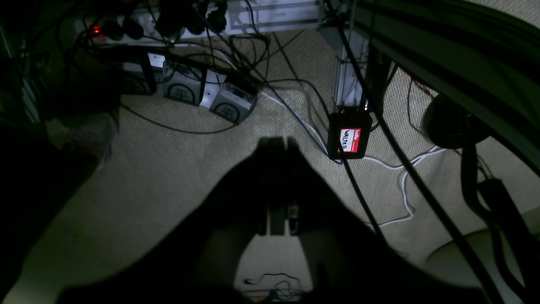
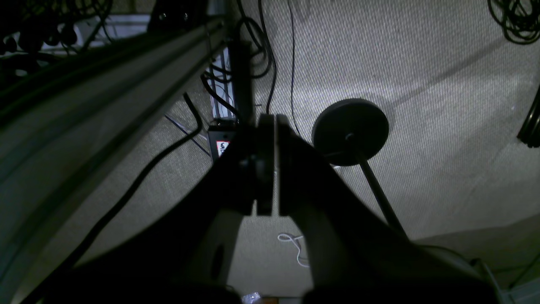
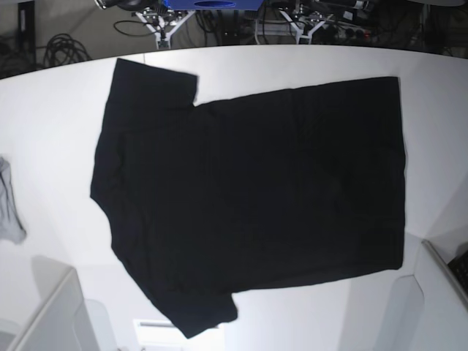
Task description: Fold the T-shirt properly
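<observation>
In the base view, a small grey cloth (image 3: 9, 208) lay at the far left edge of the white table (image 3: 51, 117), partly cut off by the frame. To its right, well apart from it, the T-shirt (image 3: 248, 197) was spread flat, plain black side up, covering most of the table's middle. Its sleeves were toward the left, one pointing to the far edge and one to the near edge, and its straight hem ran along the right. No print was visible on the upper face. Both arms' grippers appeared at the top edge of this view; pale arm housings showed at the lower left (image 3: 51, 314) and lower right (image 3: 431, 300) corners.

The right wrist view looked down at carpeted floor (image 2: 422, 84) beside the table edge. The right gripper (image 2: 266, 126) was closed, fingers pressed together with nothing between them. A round black stand base (image 2: 350, 131) sat on the carpet to its right.

The left wrist view was dim and also faced the carpet, with cables (image 1: 261, 55) and grey boxes (image 1: 232, 103) beyond. The left gripper (image 1: 278, 145) was closed and empty. A small black device with a red and white label (image 1: 349, 136) hung to its right.
</observation>
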You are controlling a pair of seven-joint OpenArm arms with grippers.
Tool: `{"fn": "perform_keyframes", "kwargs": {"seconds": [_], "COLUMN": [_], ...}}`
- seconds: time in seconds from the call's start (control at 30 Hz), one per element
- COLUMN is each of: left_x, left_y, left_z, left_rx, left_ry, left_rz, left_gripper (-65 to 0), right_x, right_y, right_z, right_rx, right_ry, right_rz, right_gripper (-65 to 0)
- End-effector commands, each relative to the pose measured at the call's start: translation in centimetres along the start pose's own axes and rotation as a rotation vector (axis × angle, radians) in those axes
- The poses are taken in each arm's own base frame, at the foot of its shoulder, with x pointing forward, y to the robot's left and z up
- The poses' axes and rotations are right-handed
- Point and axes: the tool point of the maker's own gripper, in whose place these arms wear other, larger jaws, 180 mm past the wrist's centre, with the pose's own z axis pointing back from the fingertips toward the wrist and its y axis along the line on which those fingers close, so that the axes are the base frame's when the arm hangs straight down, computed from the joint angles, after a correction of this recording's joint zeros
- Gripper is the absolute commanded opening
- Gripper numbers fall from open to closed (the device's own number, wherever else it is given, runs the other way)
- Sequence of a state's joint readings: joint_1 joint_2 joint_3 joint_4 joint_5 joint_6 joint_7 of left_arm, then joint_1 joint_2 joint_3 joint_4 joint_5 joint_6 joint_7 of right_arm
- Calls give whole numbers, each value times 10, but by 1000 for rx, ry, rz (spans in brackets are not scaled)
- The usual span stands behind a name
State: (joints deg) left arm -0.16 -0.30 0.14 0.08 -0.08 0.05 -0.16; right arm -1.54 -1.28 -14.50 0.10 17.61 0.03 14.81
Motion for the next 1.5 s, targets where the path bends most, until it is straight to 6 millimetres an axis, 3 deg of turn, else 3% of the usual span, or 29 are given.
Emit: {"fn": "perform_keyframes", "kwargs": {"seconds": [0.0, 0.13, 0.23, 0.33, 0.47, 0.53, 0.67, 0.8, 0.83, 0.9, 0.97, 1.07, 1.13, 1.17, 1.2, 1.27, 1.33, 1.4, 1.47], "left_x": [-1, 11, 3, -13, -16, -19, -34, -34, -34, -34, -34, -34, -34, -34, -34, -36, -39, -41, -41], "left_y": [1, 0, -1, 1, 0, 1, -1, -1, -1, -1, 0, 0, 0, 0, 0, -2, -3, -3, -3], "left_z": [0, 0, 1, 3, 4, 4, 4, 4, 4, 4, 4, 4, 4, 4, 4, 5, 5, 5, 5], "left_rx": [6, 5, 3, 5, 4, 6, 2, 2, 2, 2, 4, 4, 4, 4, 4, 0, -1, -1, -1], "left_ry": [3, -31, -48, -52, -58, -52, -31, -31, -31, -31, -31, -31, -31, -31, -31, -28, -26, -23, -22], "left_rz": [6, 7, -5, -4, 1, 1, 2, 2, 2, 4, 3, 3, 3, 3, 3, 4, 4, 4, 4], "left_gripper": [-647, -650, -648, -647, -647, -647, -645, -645, -645, -645, -645, -643, -629, -594, -556, -453, -403, -433, -522], "right_x": [11, 7, -18, -26, -41, -31, -46, -51, -55, -61, -64, -65, -68, -68, -69, -69, -70, -71, -80], "right_y": [1, 1, -4, -1, -4, -3, -1, -1, -2, -2, -2, -4, -4, -5, -5, -14, -18, -19, -20], "right_z": [-1, -1, 2, 3, 6, 6, 9, 9, 9, 10, 10, 10, 11, 11, 11, 11, 11, 12, 14], "right_rx": [1, 0, -6, -2, -6, 3, 10, 10, 8, 10, 11, 8, 7, 5, 5, -8, -13, -15, -16], "right_ry": [-21, -15, 21, 34, 53, 8, 20, 46, 74, 117, 126, 132, 138, 140, 141, 141, 143, 144, 158], "right_rz": [5, 4, 5, 5, 6, 4, 5, 5, 6, 6, 6, 6, 6, 7, 7, 10, 9, 9, 10], "right_gripper": [-650, -650, -650, -650, -650, -650, -650, -650, -612, -449, -369, -413, -525, -608, -650, -650, -650, -650, -650]}}
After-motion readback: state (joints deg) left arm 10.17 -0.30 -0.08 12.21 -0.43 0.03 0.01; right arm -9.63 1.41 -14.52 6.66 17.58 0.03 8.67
